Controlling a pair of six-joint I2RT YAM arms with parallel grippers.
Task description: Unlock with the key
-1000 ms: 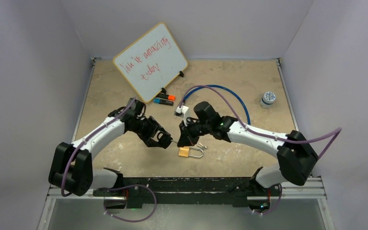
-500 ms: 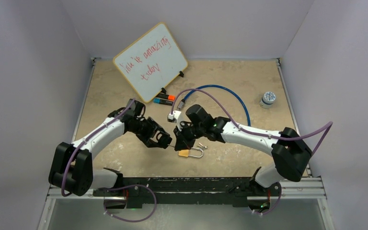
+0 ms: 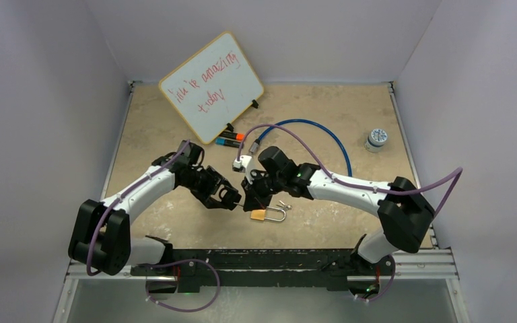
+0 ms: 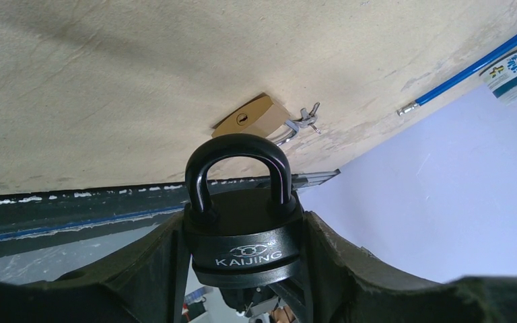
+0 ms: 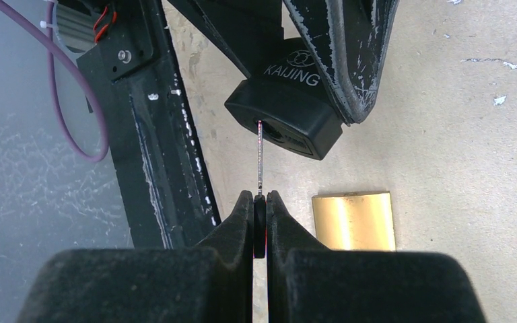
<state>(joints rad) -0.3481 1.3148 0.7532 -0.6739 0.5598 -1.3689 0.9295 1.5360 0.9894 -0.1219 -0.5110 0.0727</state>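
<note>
Tabletop [image 3: 336, 134] holds both arms meeting near its front edge. Left gripper [image 3: 231, 197] clamps the body of a black KAIJING padlock [image 4: 242, 242], raised near a smaller brass padlock [image 5: 353, 219] lying flat. Right gripper [image 5: 260, 202], jaws pressed together, pinches a thin key [image 5: 260, 158] with its tip at the black lock's keyhole.

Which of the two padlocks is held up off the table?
The black KAIJING padlock, clamped in the left gripper; the brass padlock lies on the table.

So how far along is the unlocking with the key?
Done: the left gripper grips the black Kaijing padlock, the right gripper pinches the key. In hand: the key's tip is at the keyhole. Left: insert fully and turn; the shackle is closed.
</note>
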